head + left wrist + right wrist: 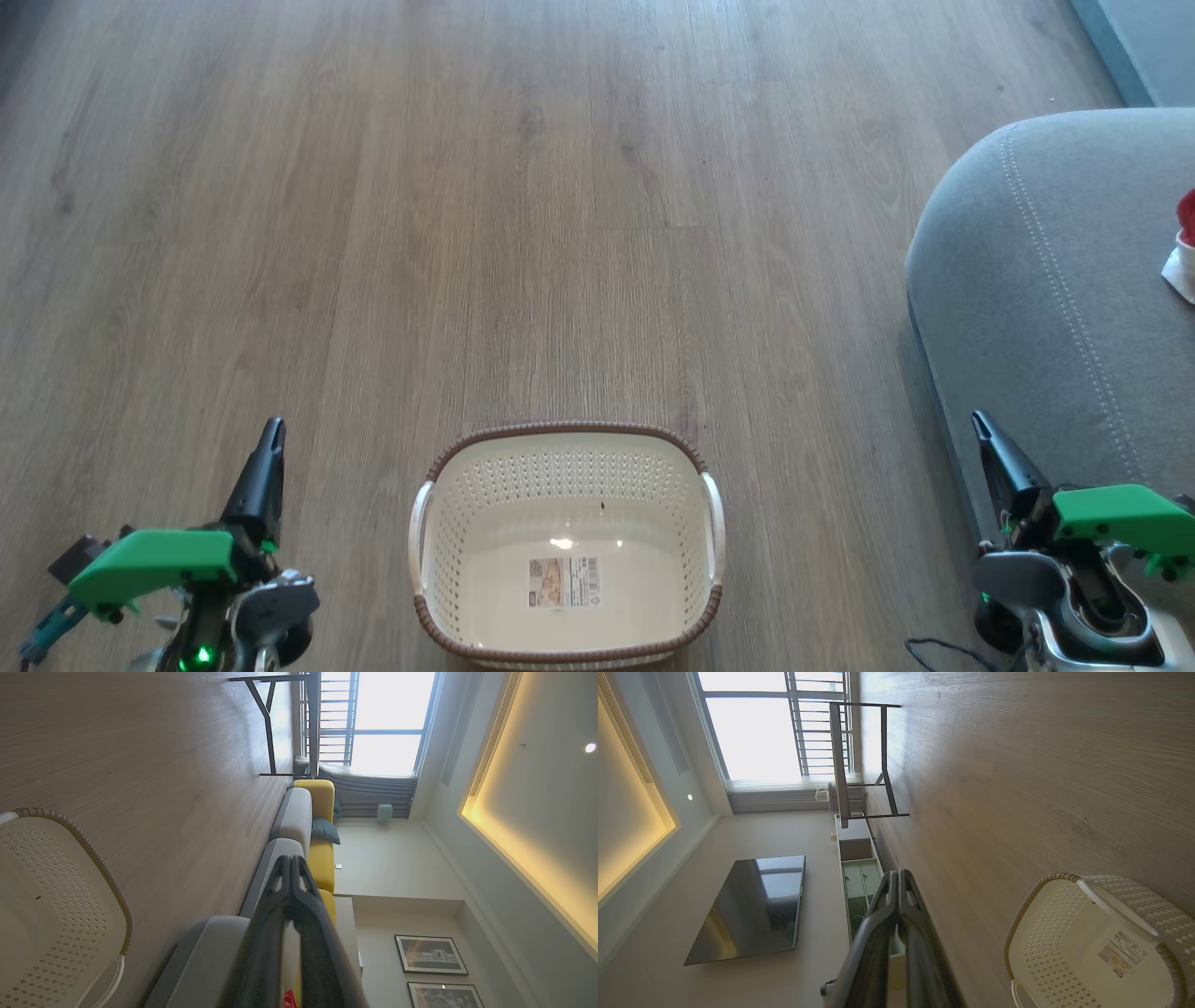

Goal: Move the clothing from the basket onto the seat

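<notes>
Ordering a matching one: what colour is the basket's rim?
Brown, woven-look rim; clearest in the head view.

Open floor [560, 233] around the basket [569, 427]; seat [1055, 299] close on the right.

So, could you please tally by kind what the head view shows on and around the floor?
Basket: 1
Seat: 1
Clothing bundle, cut off at the edge: 1
Grippers: 2, left gripper, right gripper
Total: 5

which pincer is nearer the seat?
Right. The right pincer is by the edge of the seat; the left pincer is to the left of the basket, over open floor.
</notes>
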Robot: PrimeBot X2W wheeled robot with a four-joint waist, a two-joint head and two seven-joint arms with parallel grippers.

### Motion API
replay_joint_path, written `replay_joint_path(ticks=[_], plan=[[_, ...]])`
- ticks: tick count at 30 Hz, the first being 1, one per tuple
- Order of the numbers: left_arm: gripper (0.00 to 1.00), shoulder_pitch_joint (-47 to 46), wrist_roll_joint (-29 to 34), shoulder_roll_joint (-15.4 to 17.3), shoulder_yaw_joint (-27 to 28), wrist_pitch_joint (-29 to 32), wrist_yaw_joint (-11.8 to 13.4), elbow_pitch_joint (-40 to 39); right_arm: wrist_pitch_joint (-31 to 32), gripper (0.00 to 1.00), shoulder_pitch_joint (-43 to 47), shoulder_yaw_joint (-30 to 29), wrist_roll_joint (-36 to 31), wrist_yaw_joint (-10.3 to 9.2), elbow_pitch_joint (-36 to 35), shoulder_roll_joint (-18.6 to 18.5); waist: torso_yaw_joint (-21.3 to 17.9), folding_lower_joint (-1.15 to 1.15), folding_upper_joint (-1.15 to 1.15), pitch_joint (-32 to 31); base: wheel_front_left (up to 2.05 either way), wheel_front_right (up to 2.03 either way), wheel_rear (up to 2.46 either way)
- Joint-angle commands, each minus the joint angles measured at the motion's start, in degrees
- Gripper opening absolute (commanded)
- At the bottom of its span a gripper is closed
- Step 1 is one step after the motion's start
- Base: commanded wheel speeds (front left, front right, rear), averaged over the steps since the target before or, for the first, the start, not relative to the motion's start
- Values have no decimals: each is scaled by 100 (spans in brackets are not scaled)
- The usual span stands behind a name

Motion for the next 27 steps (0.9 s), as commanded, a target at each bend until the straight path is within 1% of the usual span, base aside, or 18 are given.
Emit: replay_joint_path(ticks=[1, 27], plan=[[0, -332, -30, 50, 208, 43, -40, -200, 44, 0, -75, 95, 30, 40, -237, -17, 0, 0, 0, 0, 0, 0, 0], [0, -332, -31, 50, 207, 43, -40, -200, 47, 0, -76, 90, 26, 40, -236, -14, 0, 0, 0, 0, 0, 0, 0]])
